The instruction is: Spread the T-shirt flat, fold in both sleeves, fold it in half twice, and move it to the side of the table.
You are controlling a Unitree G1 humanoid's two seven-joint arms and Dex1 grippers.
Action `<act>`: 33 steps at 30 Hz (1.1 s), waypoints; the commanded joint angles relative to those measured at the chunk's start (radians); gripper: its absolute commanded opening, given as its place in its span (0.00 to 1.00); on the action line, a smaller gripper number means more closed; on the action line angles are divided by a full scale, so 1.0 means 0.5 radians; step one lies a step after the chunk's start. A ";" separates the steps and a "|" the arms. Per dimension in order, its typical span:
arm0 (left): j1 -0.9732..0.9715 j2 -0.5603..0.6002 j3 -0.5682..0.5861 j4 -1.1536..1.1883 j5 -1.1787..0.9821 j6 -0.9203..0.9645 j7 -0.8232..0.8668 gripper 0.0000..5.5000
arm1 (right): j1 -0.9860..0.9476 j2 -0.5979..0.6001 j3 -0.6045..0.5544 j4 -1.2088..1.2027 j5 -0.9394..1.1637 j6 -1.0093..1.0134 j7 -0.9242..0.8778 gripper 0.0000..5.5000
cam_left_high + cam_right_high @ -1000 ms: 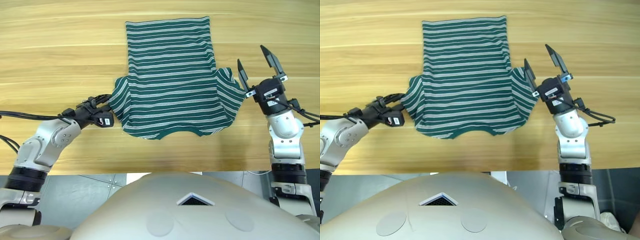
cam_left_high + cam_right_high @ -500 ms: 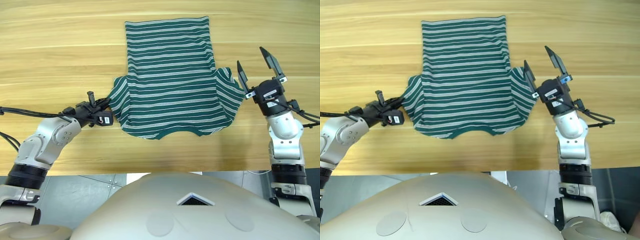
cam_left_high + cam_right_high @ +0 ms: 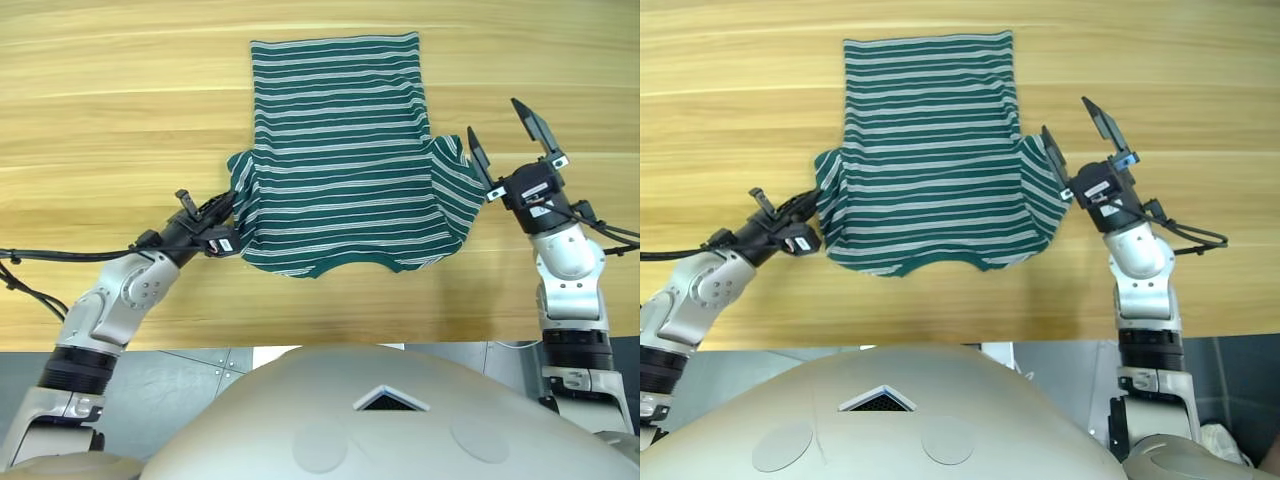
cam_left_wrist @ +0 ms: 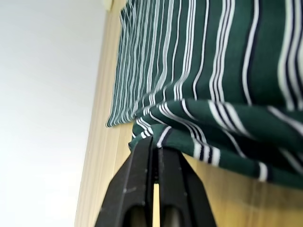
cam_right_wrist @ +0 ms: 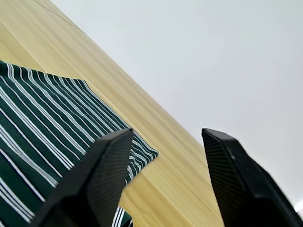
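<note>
A green T-shirt (image 3: 340, 150) with white stripes lies on the wooden table (image 3: 100, 100), collar toward me and hem at the far side. My left gripper (image 3: 228, 207) is shut on the edge of the left sleeve (image 3: 241, 172); in the left wrist view its closed fingertips (image 4: 152, 145) pinch the bunched striped cloth (image 4: 199, 123). My right gripper (image 3: 495, 122) stands open just off the right sleeve (image 3: 455, 185), raised and pointing away from me, with nothing between its fingers (image 5: 94, 175).
Bare wood stretches to the left and right of the shirt. The table's front edge (image 3: 300, 344) runs close below the collar, with grey floor (image 3: 190, 365) under it. Black cables (image 3: 60, 255) trail from the left arm.
My left gripper has shifted right, toward the shirt, carrying the left sleeve edge inward so the sleeve bunches against the body. The right gripper has edged slightly left, toward the shirt, still open.
</note>
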 commanded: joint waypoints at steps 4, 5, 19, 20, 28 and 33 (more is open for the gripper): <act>-0.062 -0.066 0.083 -0.052 0.030 -0.033 0.133 0.00 | -0.001 -0.016 0.034 0.023 -0.031 -0.027 0.025 0.49; -0.075 -0.083 0.092 -0.063 0.027 -0.047 0.155 0.00 | -0.001 -0.016 0.041 0.031 -0.037 -0.032 0.024 0.49; -0.203 -0.181 -0.251 0.066 0.167 -0.219 0.005 0.00 | -0.017 -0.020 0.065 0.048 -0.044 -0.050 0.023 0.49; -0.219 -0.196 -0.266 0.075 0.164 -0.221 -0.003 0.00 | -0.021 -0.017 0.070 0.052 -0.047 -0.051 0.023 0.49; -0.414 -0.366 -0.209 0.171 0.018 -0.111 0.012 0.17 | -0.012 -0.005 0.088 0.085 -0.069 -0.065 0.015 0.49; -0.415 -0.377 -0.229 0.231 -0.013 -0.091 -0.029 0.32 | -0.001 -0.008 0.089 0.078 -0.071 -0.068 0.014 0.49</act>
